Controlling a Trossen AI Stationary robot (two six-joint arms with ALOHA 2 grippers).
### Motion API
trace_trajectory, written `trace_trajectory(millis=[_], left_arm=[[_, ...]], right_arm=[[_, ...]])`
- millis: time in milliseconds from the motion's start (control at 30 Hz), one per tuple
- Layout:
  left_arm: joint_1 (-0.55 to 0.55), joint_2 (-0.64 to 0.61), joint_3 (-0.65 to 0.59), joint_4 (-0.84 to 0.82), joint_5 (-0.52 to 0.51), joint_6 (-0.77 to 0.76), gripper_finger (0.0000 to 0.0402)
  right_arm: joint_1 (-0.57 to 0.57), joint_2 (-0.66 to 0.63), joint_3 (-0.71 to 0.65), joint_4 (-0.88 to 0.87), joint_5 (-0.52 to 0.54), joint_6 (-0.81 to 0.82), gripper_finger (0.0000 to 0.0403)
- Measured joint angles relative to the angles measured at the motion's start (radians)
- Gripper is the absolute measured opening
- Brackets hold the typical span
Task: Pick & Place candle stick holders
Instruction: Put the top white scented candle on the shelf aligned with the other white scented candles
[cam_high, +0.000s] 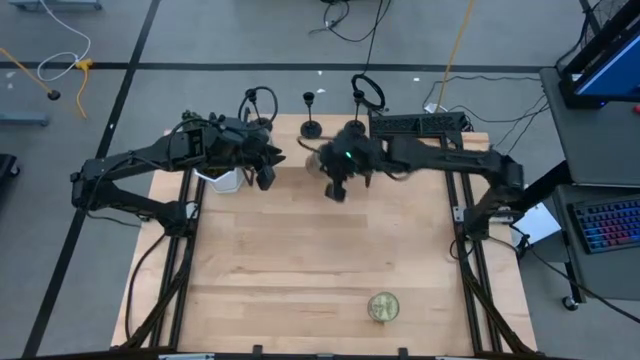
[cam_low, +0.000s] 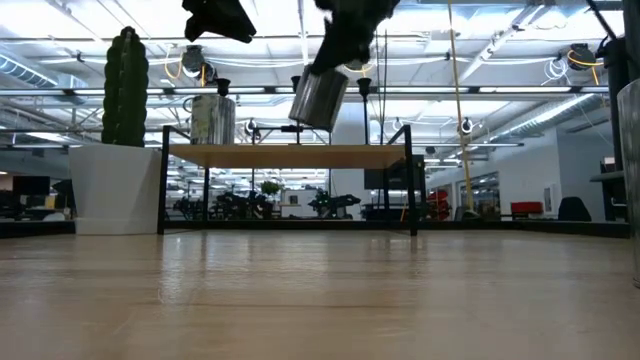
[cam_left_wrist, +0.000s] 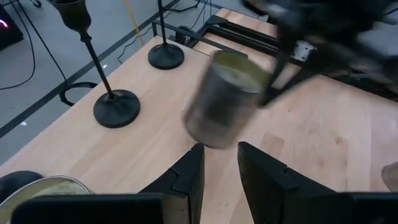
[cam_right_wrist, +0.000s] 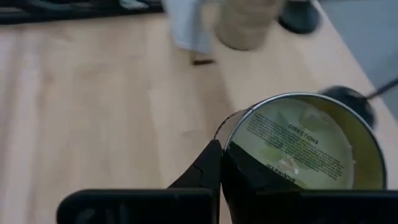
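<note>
My right gripper is shut on a squat greenish-gold jar, held tilted high above the table's far middle. My left gripper is open and empty, just left of the jar and facing it. Black candle stick holders stand on their round bases along the table's far edge: one behind the two grippers, and two show in the left wrist view. No gripper touches them. My right gripper holds the jar by its side wall. One finger lies against the outside of the wall; the other is inside the jar's open mouth. The jar's open top, with a printed label inside, faces the wrist camera. The jar is lifted clear of the table and tilted.
A green plant in a white pot stands at the far left, under my left arm. A second jar stands near the table's front edge, right of centre. Another jar's gold top shows close under my left wrist.
</note>
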Motion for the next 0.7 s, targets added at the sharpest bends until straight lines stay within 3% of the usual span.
trace_trajectory(millis=[300,700], left_arm=[[0.000,0.000,0.000,0.000,0.000,0.002,0.0104],[0.000,0.000,0.000,0.000,-0.001,0.015,0.0104]], right_arm=[[-0.128,0.075,0.054,-0.002,-0.010,-0.008,0.0000],[-0.149,0.093,0.053,0.034,-0.014,0.013,0.0005]])
